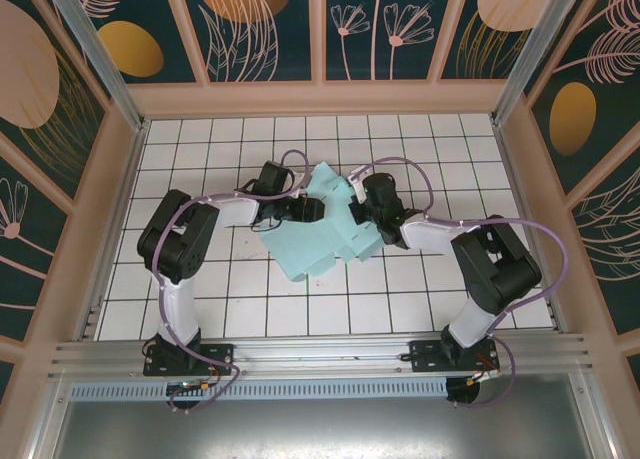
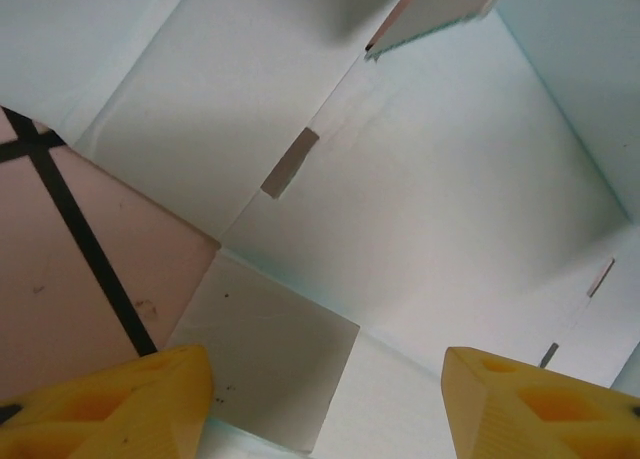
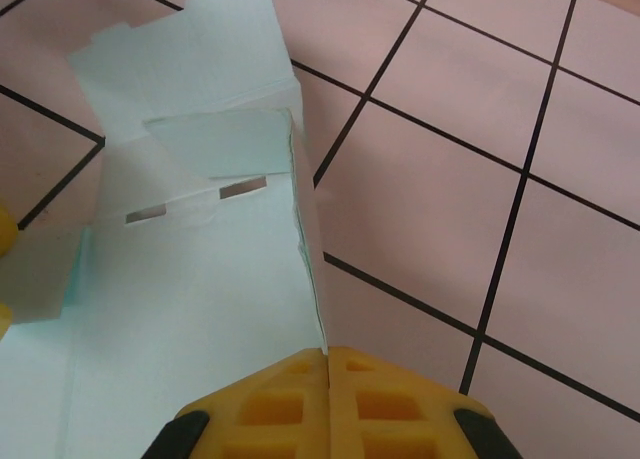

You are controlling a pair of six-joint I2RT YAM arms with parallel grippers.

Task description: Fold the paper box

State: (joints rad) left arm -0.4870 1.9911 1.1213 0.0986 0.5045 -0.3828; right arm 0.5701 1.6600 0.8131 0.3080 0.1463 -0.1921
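White tiled tabletop (image 1: 200,309) with dark grid lines, fenced by floral-printed wall panels (image 1: 270,29), carries the paper box (image 1: 325,241) at its middle, a partly raised mint sheet lying between the two grippers. On the left, the left gripper (image 2: 325,379) hovers over the box's inner floor with its yellow fingers (image 2: 150,399) spread well apart and nothing between them. On the right, the right gripper (image 3: 328,359) is closed, pinching the edge of an upright side wall of the box, with small slots (image 3: 243,188) cut in the sheet farther on.
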